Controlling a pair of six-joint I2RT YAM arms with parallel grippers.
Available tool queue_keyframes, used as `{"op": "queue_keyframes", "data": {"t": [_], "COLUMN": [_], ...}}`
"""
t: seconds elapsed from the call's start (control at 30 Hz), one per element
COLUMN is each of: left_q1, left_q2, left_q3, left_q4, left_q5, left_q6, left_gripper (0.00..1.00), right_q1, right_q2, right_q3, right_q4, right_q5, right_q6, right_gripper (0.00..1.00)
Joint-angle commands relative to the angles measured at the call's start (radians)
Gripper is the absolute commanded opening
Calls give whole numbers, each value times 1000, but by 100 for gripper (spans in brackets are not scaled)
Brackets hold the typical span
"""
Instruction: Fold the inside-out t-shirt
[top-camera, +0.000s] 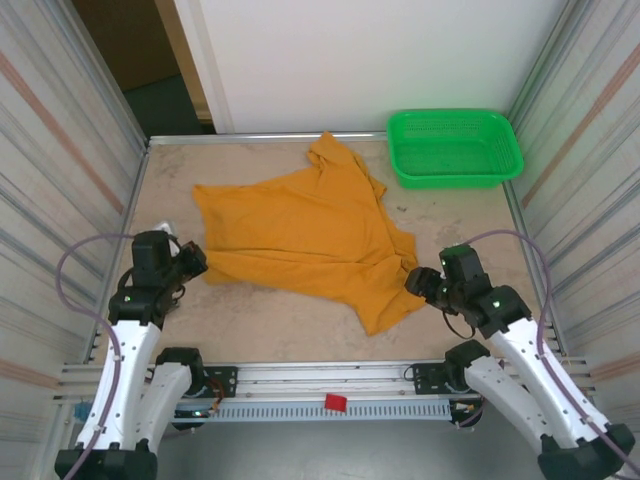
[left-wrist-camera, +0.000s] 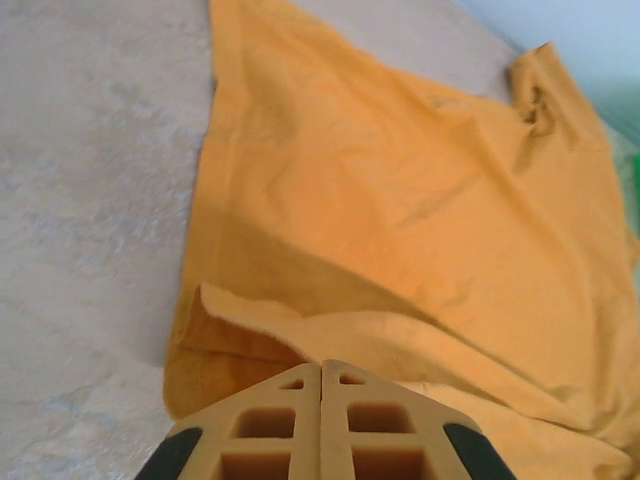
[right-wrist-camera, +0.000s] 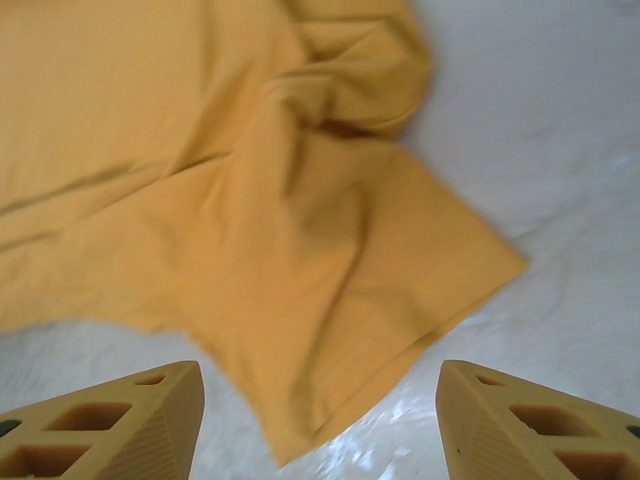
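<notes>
Here, a mustard-orange short-sleeved cloth t-shirt (top-camera: 310, 235) lies spread but rumpled across the middle of the beige worktop (top-camera: 270, 325). One sleeve points to the far edge, near a green plastic mesh basket (top-camera: 455, 148), and a plain corner trails toward the near edge. The left gripper (top-camera: 195, 262), jaws pressed together, sits at the shirt's left edge, where a fold curls up. The right gripper (top-camera: 415, 283) stands partly open over the right sleeve.

Your inside-out t-shirt (top-camera: 310, 235): mustard-orange, plain cloth showing, lying mostly flat but wrinkled mid-table (top-camera: 270, 325). You see one end bunched toward far edge, near-left hem folded over itself, one corner pointing toward near edge.
</notes>
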Motion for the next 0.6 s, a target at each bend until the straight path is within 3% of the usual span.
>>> {"op": "queue_keyframes", "data": {"t": [0.0, 0.13, 0.57], "left_q1": [7, 7, 7], "left_q2": [-7, -8, -4], "left_q3": [-25, -31, -36], "left_q4": [0, 0, 26], "left_q5": [-30, -21, 5], "left_q6": [-14, -18, -30], "left_gripper": [0, 0, 0], "right_q1": [-118, -214, -177], "right_q2": [65, 151, 364], "right_q3": [-74, -128, -213], "right_q4": [64, 149, 337], "right_q5": [-44, -117, -68], "right_q6": [-95, -138, -93], "right_gripper": [58, 54, 49]}}
